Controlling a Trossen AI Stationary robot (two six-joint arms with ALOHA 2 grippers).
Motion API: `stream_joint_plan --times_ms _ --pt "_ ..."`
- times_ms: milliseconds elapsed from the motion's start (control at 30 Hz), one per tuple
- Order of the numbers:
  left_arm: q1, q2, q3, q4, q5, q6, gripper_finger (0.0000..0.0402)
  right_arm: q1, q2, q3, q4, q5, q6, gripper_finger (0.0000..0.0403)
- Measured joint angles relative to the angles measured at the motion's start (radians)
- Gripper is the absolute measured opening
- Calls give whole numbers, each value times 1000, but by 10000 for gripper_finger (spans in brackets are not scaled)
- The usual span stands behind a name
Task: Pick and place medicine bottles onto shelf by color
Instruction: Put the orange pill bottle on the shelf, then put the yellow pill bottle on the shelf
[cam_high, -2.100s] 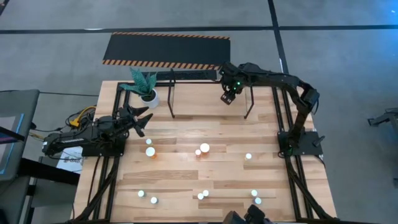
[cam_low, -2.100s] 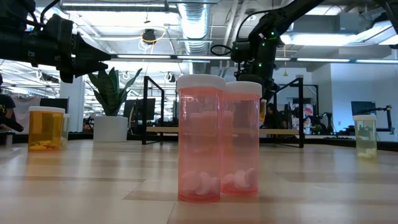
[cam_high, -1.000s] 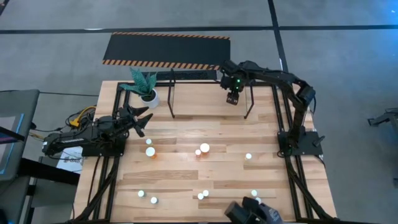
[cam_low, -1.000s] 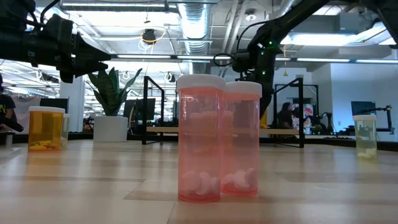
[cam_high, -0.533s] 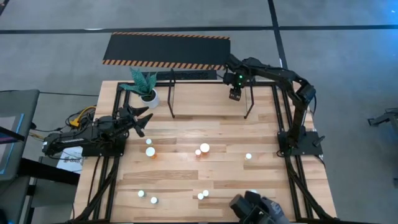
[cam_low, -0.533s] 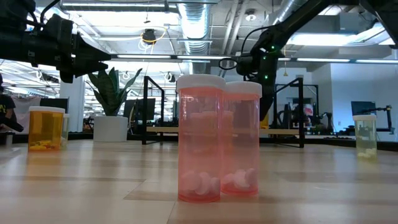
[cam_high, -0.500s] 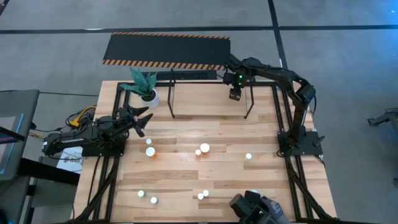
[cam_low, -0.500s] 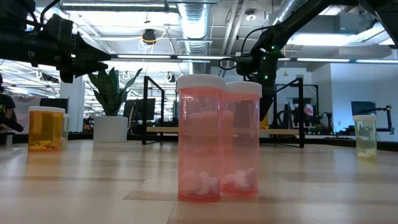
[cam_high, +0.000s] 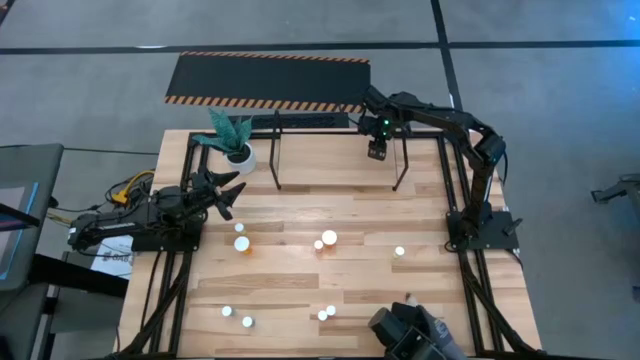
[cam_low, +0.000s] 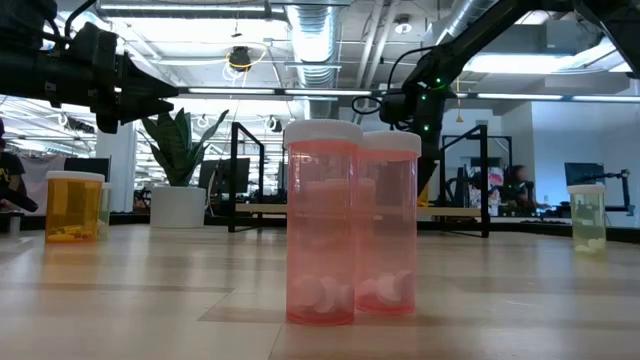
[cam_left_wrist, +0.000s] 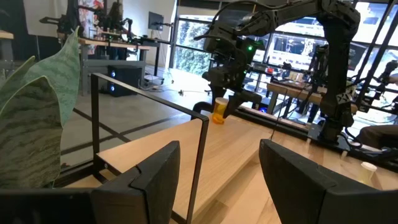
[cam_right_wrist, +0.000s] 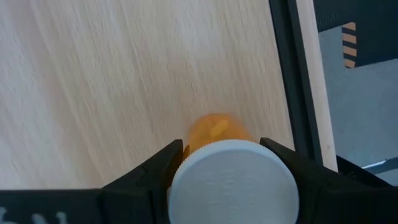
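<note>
While its two fingers are clamping the white cap of an orange medicine bottle (cam_right_wrist: 219, 139), the right end effector (cam_high: 377, 152) is hanging over the shelf (cam_high: 340, 150) at the far side of the surface (cam_high: 300, 280), near the shelf's right-hand posts. The right wrist view is showing the bottle's orange body pointing down toward light wood, with a black tube of the shelf frame running just beside it; whether the bottle's base is touching the wood cannot be told. From the left wrist view the same orange bottle (cam_left_wrist: 219, 110) is showing small and upright beneath the right arm, above the shelf's wooden board.

Off to the left side of the surface, the left end effector (cam_high: 222, 190) is waiting with its fingers spread apart and nothing between them, pointing toward the shelf and the white pot with a green plant (cam_high: 236, 143).

Out on the open surface, the other medicine bottles are standing scattered: a pair near the middle (cam_high: 325, 240), an orange one (cam_high: 242, 243) to their left, a single one (cam_high: 399, 251) to their right, and several more (cam_high: 326, 313) along the near edge. In the low view, two pinkish bottles (cam_low: 350, 236) are standing upright and touching side by side close to the camera, an orange bottle (cam_low: 74, 205) is sitting far left, and a greenish one (cam_low: 588, 218) far right.

Beyond the surface, a black mat with striped orange edges (cam_high: 268, 80) is lying on the floor.
</note>
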Motion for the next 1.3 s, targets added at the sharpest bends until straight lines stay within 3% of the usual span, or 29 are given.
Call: stream_joint_plan --times_ms 500,933,1300 --pt "0 0 0 0 0 0 208 2 0 0 9 4 -7 233" --pt "0 0 0 0 0 0 208 8 0 2 -7 6 8 318" --pt "0 0 0 0 0 0 208 20 -1 85 -103 18 71 369"
